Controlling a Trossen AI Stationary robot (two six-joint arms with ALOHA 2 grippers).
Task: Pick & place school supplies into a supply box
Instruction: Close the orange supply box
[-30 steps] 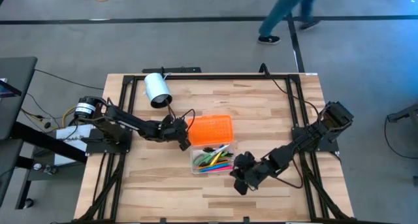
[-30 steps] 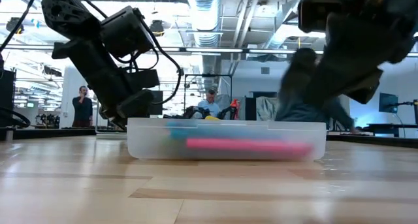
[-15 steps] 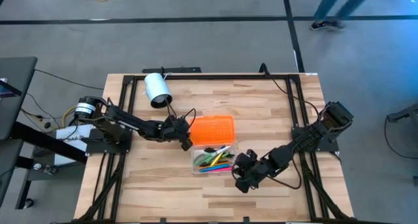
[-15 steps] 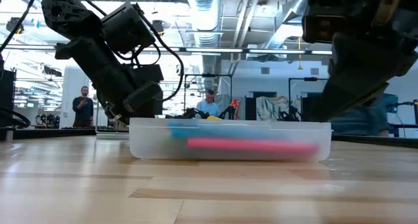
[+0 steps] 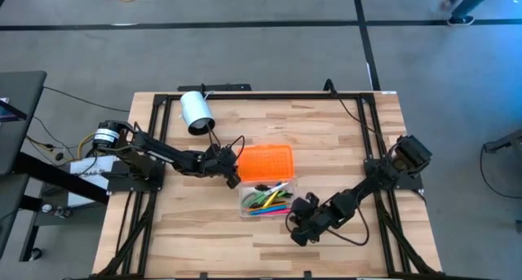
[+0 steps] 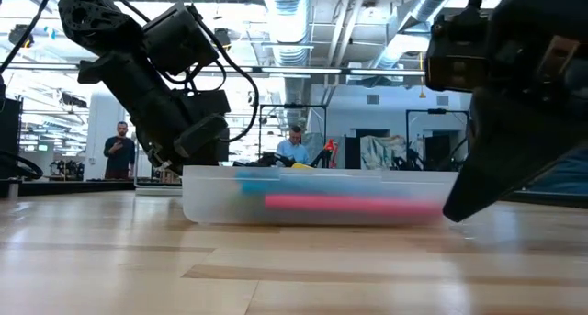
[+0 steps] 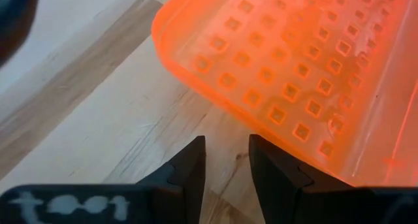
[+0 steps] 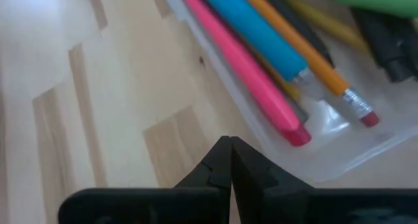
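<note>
The supply box (image 5: 265,200) is a clear case holding several pens, pencils and markers, among them a pink marker (image 8: 245,67). Its orange lid (image 5: 265,160) lies open and flat on the box's far side. My left gripper (image 5: 232,172) is low at the lid's left edge with its fingers a little apart (image 7: 225,159). My right gripper (image 5: 298,228) is shut and stands just off the box's near right corner (image 8: 307,175), over bare wood. In the low view it is the dark shape (image 6: 464,205) at the box's right end. My left gripper comes slanting down from the table's left at the lid's left edge (image 7: 251,127). One fingertip (image 7: 261,145) stands right at that edge, and I cannot tell whether it touches.
A white cylinder (image 5: 196,113) lies near the far left of the table. Black frame rails (image 5: 367,133) run along the table's sides. Bare wood lies on the near side of the box. People show in the room behind (image 6: 118,150).
My right gripper has drawn back a little from the box toward the table's near edge and has sunk lower, staying shut. A person has walked to the right in the high view beyond the table.
</note>
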